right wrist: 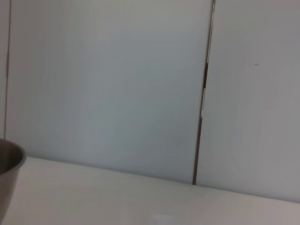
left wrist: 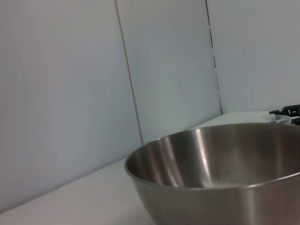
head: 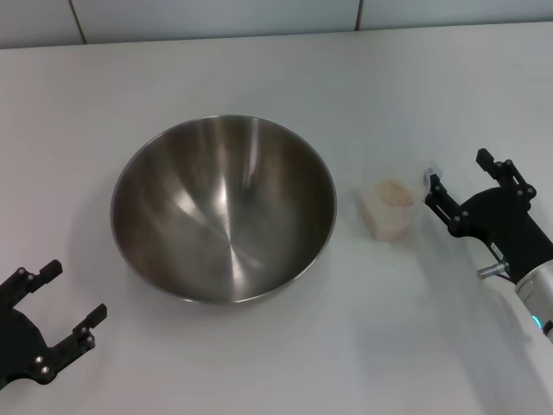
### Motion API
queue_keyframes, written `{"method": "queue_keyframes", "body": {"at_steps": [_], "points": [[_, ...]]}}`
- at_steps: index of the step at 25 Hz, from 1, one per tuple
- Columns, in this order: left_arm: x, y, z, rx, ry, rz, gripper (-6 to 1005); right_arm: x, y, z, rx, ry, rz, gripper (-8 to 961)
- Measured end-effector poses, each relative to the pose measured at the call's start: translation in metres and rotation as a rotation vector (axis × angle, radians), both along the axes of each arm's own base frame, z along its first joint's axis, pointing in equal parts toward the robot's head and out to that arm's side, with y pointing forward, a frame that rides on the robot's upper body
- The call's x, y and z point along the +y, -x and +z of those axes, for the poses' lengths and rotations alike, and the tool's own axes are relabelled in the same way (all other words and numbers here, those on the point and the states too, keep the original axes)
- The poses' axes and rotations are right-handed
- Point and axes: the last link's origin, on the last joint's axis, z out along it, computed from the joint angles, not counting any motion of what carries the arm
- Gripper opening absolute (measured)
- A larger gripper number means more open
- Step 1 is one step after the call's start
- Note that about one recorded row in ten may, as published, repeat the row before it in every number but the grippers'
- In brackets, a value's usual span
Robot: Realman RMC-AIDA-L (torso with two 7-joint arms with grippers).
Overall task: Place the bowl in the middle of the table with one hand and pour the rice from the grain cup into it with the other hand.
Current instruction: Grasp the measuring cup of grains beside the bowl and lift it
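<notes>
1. Writing: none legible on the bowl, the cup, either gripper or the wall.
2. The bowl (head: 223,207) sits upright on the table (head: 285,69), a little to the robot's left of centre. Inside is shiny brushed steel, with nothing in it.
3. The grain cup (head: 387,207) stands upright just beside the bowl on the robot's right, apart from its rim. The rice (head: 392,192) fills it as a pale heap near the top. The cup walls are nearly clear and hard to trace against the white tabletop.
4. Right gripper (head: 458,180): jaws spread, holding nothing, close beside the grain cup on the side away from the bowl. One fingertip lies near the cup's edge; contact is not visible. A small bluish glint shows at that fingertip, unidentified.
5. Left gripper (head: 71,294): jaws released, empty, at the near left corner, apart from the bowl. Its body is cut off by the head view's edge.
6. Left wrist view: the bowl's rim and outer wall fill the lower part, cut off at two edges. Dark gripper parts show beyond the rim, too little to read.
7. Right wrist view: only a sliver of the bowl at one edge, the tabletop, and wall panels (right wrist: 117,84) with a dark seam. The cup is out of sight here.
</notes>
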Motion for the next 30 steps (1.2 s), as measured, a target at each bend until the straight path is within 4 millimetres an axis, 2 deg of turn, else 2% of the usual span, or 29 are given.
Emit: {"method": "queue_keyframes", "body": {"at_steps": [6,16,23,25,30], "points": [[0.0004,0.0015,-0.0004,0.007,0.0,0.009,758,0.0055,0.0031,-0.003,-0.008,0.019,0.006,770],[0.0005,0.0027,-0.0022,0.012,0.001,0.02,757,0.0065,0.0089,-0.0074,-0.007,0.036,0.026,616],[0.0012,0.0039,-0.0032,0.019,0.002,0.029,757,0.0067,0.0096,-0.0076,-0.004,0.033,0.025,394],[0.0016,0.0039,-0.0034,0.02,0.002,0.03,756,0.0071,0.0093,-0.007,-0.002,0.029,0.022,152],[0.0019,0.004,-0.0035,0.021,0.002,0.031,756,0.0077,0.0092,-0.0056,0.0,0.02,0.021,83]]}}
